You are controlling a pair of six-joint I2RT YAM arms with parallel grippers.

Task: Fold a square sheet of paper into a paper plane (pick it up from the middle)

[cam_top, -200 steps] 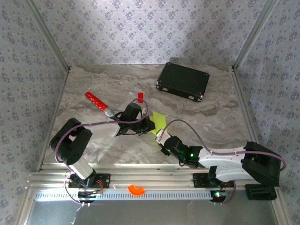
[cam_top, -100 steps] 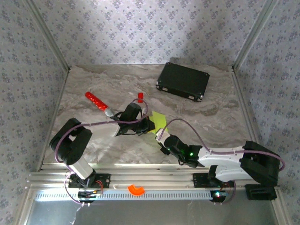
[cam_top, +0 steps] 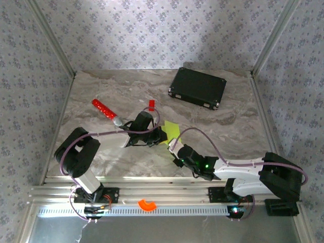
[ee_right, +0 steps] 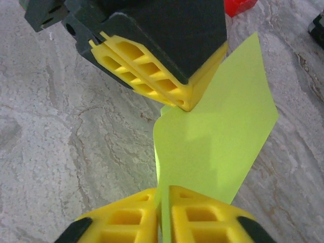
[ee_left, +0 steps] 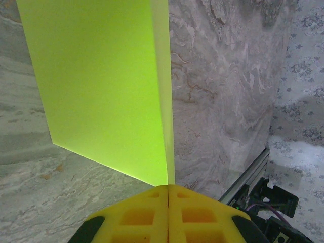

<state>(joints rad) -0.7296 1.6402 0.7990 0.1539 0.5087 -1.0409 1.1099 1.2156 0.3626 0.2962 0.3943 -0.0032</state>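
Note:
The lime yellow-green square sheet of paper (cam_top: 170, 131) hangs above the middle of the marble table, bent along a fold and held between both grippers. My left gripper (cam_top: 163, 135) is shut on one edge of the paper (ee_left: 106, 86); its yellow fingertips (ee_left: 147, 212) press together with the sheet between them. My right gripper (cam_top: 173, 147) is shut on the paper's near edge, the sheet (ee_right: 217, 147) rising from between its yellow pads (ee_right: 202, 215). In the right wrist view the left gripper's yellow fingers (ee_right: 147, 66) pinch the sheet's far corner.
A black case (cam_top: 198, 88) lies at the back right. A red stick (cam_top: 106, 111) lies at the left, a small red block (cam_top: 151, 104) sits just behind the left gripper, and an orange ring piece (cam_top: 147, 204) rests on the front rail.
The right gripper has crept slightly left and toward the left gripper. The paper between them looks a little more folded.

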